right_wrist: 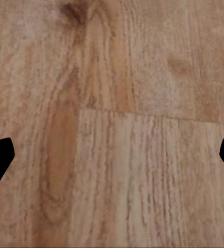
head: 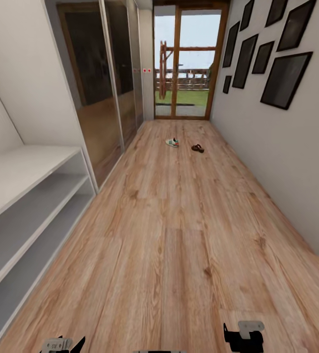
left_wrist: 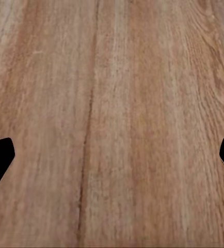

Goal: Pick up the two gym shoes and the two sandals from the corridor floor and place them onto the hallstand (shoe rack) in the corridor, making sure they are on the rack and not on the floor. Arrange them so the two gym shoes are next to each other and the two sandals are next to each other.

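Hallstand (head: 29,196) stands along the left wall: pale grey, broad low top, two long open shelf slots beneath. The top and both slots are bare where they show.

Corridor floor (head: 179,235), light wood-grain planks, runs from the robot to a glazed door (head: 189,63) at the far end. Edges: hallstand, then mirrored sliding panels (head: 105,83) on the left; white wall with dark picture frames (head: 282,78) on the right, seven counted, at least one more cut by the picture edge. The long stretch of floor between robot and footwear is open plank.

Far down the corridor, near the door: one gym shoe (head: 172,142), white with a green and red touch, lying on the floor. Just to its right, apart from it, a dark brown sandal (head: 197,148), also on the floor. At this range I cannot tell whether each spot is one item or a pair.

Left gripper (left_wrist: 112,160): both dark fingertips sit at the opposite sides of its wrist view, spread wide, nothing between them but floor. Right gripper (right_wrist: 112,160): likewise wide apart over bare planks, holding nothing. Both hang low at the near edge of the head view.
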You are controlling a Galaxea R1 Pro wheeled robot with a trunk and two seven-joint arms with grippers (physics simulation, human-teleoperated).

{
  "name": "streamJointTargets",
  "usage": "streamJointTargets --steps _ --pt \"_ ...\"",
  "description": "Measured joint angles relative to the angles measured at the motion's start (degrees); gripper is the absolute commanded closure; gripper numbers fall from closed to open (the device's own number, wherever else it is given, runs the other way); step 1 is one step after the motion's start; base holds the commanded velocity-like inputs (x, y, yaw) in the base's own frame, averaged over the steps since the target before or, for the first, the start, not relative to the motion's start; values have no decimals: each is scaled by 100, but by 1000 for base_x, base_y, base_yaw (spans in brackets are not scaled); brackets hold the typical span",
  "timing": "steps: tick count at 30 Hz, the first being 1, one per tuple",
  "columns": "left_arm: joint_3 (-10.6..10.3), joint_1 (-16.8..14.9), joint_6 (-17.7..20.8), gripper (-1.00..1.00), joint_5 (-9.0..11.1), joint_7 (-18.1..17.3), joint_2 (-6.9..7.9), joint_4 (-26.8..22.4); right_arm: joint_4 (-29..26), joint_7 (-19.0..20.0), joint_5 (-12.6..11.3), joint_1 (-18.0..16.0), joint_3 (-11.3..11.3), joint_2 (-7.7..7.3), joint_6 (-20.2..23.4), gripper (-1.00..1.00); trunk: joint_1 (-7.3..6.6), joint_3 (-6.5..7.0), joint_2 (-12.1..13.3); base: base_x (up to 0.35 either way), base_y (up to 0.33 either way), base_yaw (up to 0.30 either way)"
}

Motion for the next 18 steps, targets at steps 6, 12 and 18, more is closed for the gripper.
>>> streamJointTargets --steps 6,12,18 --pt "0 0 0 -100 -2 -1 0 0 0 0 0 0 0 0 0 -100 0 0 0 338 0 0" --pt "0 0 0 -100 -2 0 0 0 0 -1 0 0 0 0 0 -100 0 0 0 338 0 0" --pt "0 0 0 -100 -3 0 0 0 0 0 0 0 0 0 0 -100 0 0 0 338 0 0"
